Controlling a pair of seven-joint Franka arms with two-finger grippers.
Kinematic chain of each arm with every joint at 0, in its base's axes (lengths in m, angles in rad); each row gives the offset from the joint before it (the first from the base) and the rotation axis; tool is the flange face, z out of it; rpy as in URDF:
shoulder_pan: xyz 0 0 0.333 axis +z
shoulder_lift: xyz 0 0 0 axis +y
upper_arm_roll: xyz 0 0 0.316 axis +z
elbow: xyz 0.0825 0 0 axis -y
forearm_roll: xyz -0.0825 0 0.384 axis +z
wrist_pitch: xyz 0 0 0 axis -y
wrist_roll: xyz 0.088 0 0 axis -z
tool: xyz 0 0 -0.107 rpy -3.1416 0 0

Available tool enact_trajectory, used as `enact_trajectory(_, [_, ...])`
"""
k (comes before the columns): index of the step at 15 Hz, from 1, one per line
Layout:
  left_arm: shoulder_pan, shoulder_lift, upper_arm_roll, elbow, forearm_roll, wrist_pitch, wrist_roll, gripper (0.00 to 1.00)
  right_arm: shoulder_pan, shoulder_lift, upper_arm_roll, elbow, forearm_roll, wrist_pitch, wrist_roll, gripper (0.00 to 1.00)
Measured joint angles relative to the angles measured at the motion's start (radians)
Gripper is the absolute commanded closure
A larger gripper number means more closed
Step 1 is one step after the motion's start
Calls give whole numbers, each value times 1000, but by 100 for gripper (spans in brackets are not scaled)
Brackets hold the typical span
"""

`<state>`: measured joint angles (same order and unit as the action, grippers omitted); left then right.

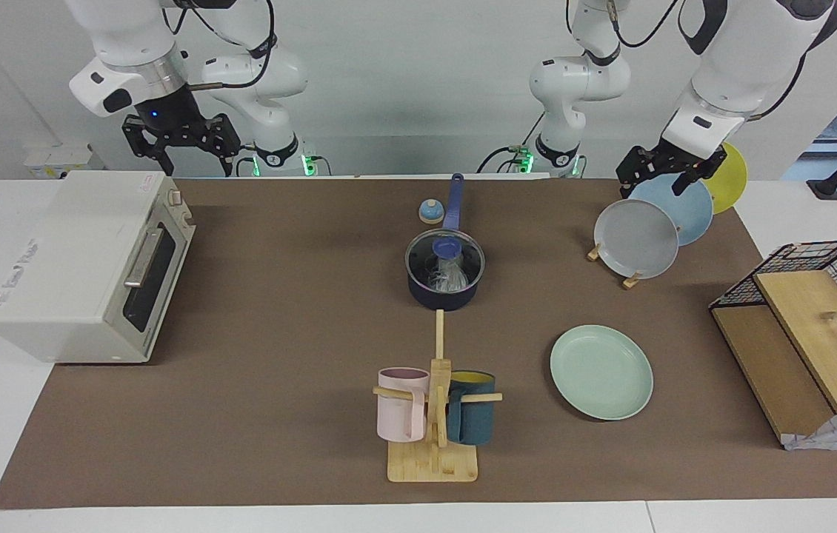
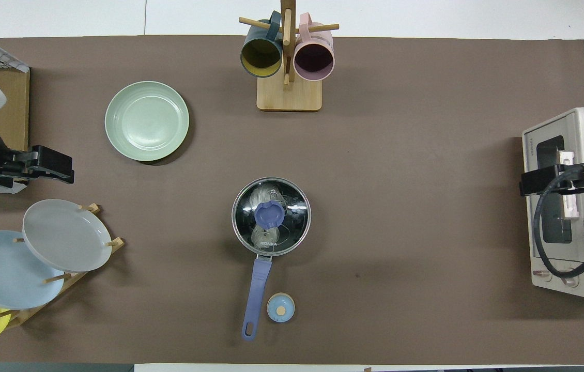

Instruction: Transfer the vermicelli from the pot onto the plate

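The right gripper [image 1: 180,144] hangs open above the white toaster oven [image 1: 85,266]; the left gripper [image 1: 657,169], waiting over the plate rack [image 1: 615,268], is open too. Nothing is transferred yet: the glassy white vermicelli [image 1: 449,277] sits in the dark round pot [image 1: 444,285] under its glass lid [image 2: 271,217], and the smooth mint-green plate [image 1: 601,371] lies bare.

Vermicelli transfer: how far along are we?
Nothing is done yet. The vermicelli sits in the pot under its glass lid, and the green plate is bare. Nothing is in hand: the left hand waits over the plate rack, the right hand by the toaster oven. Left: lift lid, move noodles.
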<state>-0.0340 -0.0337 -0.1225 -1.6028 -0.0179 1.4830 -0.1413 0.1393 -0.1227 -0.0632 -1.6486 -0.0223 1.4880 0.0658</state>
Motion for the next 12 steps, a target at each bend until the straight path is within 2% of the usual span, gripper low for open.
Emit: enact_trajectory(12, [0, 0, 0, 0, 0, 0, 0, 0, -1, -3, -8, 0, 3, -3, -23, 0])
